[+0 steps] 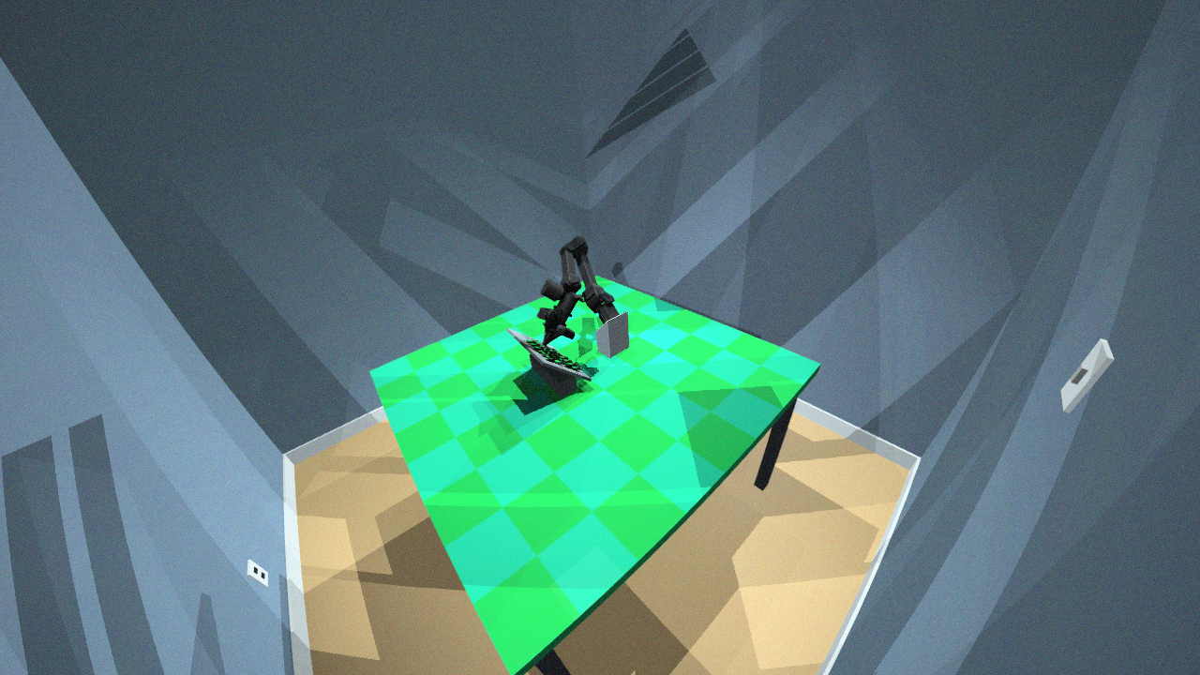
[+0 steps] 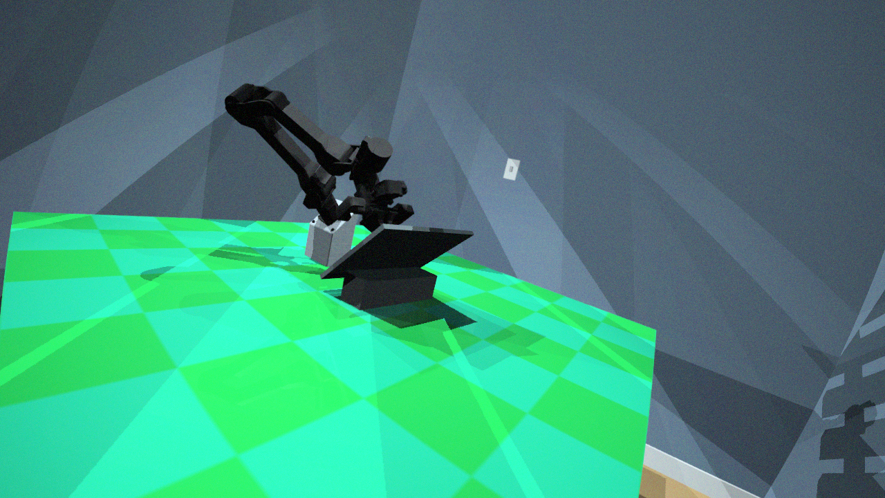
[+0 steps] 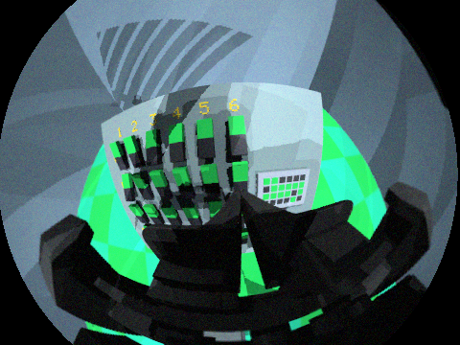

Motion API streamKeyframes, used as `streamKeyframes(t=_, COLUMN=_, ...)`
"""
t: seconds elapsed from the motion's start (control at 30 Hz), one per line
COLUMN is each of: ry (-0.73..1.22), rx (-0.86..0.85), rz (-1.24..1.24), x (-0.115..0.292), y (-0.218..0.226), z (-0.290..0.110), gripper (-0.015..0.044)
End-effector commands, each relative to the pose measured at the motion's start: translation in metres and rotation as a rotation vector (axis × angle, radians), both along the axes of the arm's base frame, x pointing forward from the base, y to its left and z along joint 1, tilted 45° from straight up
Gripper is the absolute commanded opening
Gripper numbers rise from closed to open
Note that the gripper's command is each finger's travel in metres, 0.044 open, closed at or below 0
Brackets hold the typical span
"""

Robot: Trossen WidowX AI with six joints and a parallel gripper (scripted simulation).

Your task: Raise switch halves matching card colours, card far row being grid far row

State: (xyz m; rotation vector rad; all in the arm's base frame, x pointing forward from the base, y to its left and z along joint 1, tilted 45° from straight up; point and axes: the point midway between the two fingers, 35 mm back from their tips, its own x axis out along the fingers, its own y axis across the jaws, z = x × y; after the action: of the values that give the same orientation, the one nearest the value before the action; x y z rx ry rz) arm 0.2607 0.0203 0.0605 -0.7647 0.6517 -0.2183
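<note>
Step in hand, as judged: pressing a raised rocker end near the right columns of the switch grid (image 3: 175, 167), a middle row. To do it well: keep closed tip narrow and centred on one rocker half only, push straight down along panel's slope, avoid brushing neighbours either side, check against card before each press, lift off cleanly after.

Left to right, taking tilted panel (image 3: 282, 115) as landmark:
- Left part of panel: grid of green-and-dark rockers, columns numbered one to six along far edge. Individual rocker states too coarse to read with confidence.
- Lower middle of panel: gripper (image 3: 245, 211), fingers pressed together, nothing between them, dark tip pointing at middle rows of grid around column six. Contact with a rocker possible but not certain; tip hides the spot.
- Right of grid, on same panel face: small card (image 3: 284, 188), white-bordered, green and dark squares, just beside gripper tip, uncovered.

Pose of arm (image 2: 290, 133), from exterior view: shoulder link rising back and away from panel, elbow high behind, forearm folded forward and down, wrist bent so gripper (image 2: 395, 213) sits just over panel's face. Grey base block (image 2: 329, 241) directly behind panel on checkered table (image 2: 185, 371). From top view, same fold: gripper (image 1: 553, 331) low over panel (image 1: 549, 356).
</note>
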Motion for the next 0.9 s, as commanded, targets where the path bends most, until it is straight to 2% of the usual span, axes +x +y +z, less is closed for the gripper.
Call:
streamKeyframes(t=0.0, ry=0.007, rx=0.016, rz=-0.005, x=-0.01, y=0.012, z=0.007, gripper=0.0)
streamKeyframes(t=0.2, ry=0.007, rx=0.002, rz=-0.01, x=-0.044, y=0.027, z=0.031, gripper=0.0)
streamKeyframes(t=0.43, ry=0.006, rx=0.001, rz=-0.009, x=-0.045, y=0.027, z=0.032, gripper=0.0)
streamKeyframes(t=0.67, ry=0.007, rx=0.0, rz=-0.009, x=-0.083, y=-0.007, z=0.001, gripper=0.0)
streamKeyframes(t=0.87, ry=0.021, rx=0.004, rz=-0.019, x=-0.078, y=-0.01, z=-0.007, gripper=0.0)
